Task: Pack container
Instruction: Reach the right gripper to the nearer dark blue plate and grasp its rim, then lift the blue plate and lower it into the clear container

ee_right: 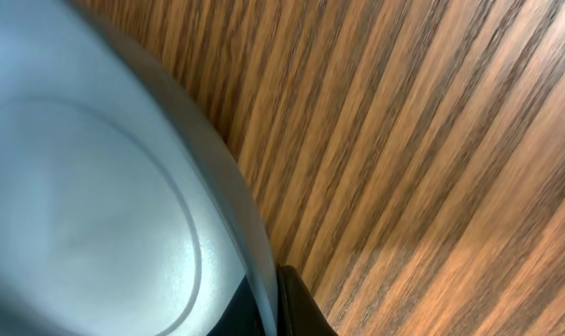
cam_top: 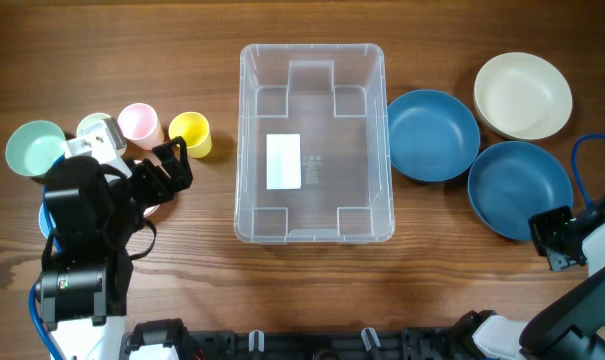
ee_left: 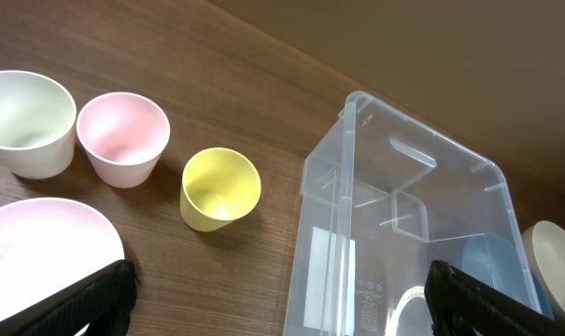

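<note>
The right wrist view is blurred and cropped tight; the left part of it is the grey-blue inside of the near blue bowl [ee_right: 86,187]; only a dark stub of one finger [ee_right: 303,306] shows at the bottom edge, against the outside of the bowl's rim; a second dark patch sits just inside the rim, so the rim runs between them. From overhead the right arm [cam_top: 582,300] is cut off by the lower right corner; the right pincer [cam_top: 548,236] is clenched on the front right rim of that bowl, low over the desk [cam_top: 432,260].

The left arm [cam_top: 82,240] hides most of a pink bowl [ee_left: 39,252], which shows only in part in the left wrist view; something blue beneath the arm cannot be made out. In that same view the left fingers appear only as dark tips in the bottom corners; a cream bowl [cam_top: 523,95] is clipped by its right edge.

The container [cam_top: 244,150] stands upright in the middle of the desk, its white label [cam_top: 283,161] showing on the base; the far blue bowl [cam_top: 432,135] lies just beside its right wall, and whether they touch I cannot tell.

The left arm rises from the left of the desk's front edge and leans right; the left pincer [cam_top: 179,165] is released, fingers spread wide, hovering near the yellow cup [cam_top: 189,133] and pointing toward the container; a pink cup [cam_top: 139,122], a white cup [cam_top: 95,127] and a mint bowl [cam_top: 35,147] line up further left.
</note>
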Robot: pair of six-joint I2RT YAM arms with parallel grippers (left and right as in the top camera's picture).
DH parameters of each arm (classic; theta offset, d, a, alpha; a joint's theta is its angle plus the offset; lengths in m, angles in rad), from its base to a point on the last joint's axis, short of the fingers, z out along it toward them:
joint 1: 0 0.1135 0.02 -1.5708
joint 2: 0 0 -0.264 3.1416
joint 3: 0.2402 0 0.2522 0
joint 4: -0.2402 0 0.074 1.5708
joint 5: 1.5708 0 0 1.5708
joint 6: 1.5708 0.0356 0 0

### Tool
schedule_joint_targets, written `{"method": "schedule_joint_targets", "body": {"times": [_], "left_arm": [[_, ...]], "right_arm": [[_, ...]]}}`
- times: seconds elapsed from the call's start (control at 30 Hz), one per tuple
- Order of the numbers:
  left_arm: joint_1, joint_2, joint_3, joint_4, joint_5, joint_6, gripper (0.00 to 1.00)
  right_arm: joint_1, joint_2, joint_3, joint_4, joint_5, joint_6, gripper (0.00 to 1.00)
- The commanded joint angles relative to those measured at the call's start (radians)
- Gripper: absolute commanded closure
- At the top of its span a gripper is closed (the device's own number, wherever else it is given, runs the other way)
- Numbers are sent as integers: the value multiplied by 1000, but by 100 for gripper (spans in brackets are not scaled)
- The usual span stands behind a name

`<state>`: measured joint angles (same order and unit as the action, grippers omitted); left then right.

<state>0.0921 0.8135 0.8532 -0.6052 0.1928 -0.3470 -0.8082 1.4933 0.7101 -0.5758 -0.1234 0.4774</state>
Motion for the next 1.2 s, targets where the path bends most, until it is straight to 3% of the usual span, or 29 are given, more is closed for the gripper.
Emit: {"method": "schedule_joint_targets", "body": {"times": [0.0, 0.1, 0.37, 0.5, 0.7, 0.9, 1.17], "left_arm": [[-5, 1, 21, 8, 20, -2, 0], [-5, 1, 21, 11, 20, -2, 0], [-5, 1, 21, 11, 20, -2, 0], [-5, 1, 21, 11, 20, -2, 0], [-5, 1, 21, 10, 20, -2, 0], [-5, 1, 21, 10, 19, -2, 0], [-5, 1, 21, 10, 19, -2, 0]], "right_arm": [[1, -7, -3, -13, -77, -7, 96], [5, -97, 12, -34, -183, -42, 96], [67, -391, 195, -212, -196, -117, 96], [194, -416, 351, -307, -274, -192, 96], [575, -256, 679, -449, -232, -223, 96], [949, 52, 951, -494, -53, -296, 96], [1127, 407, 1067, -359, 162, -266, 96]]}}
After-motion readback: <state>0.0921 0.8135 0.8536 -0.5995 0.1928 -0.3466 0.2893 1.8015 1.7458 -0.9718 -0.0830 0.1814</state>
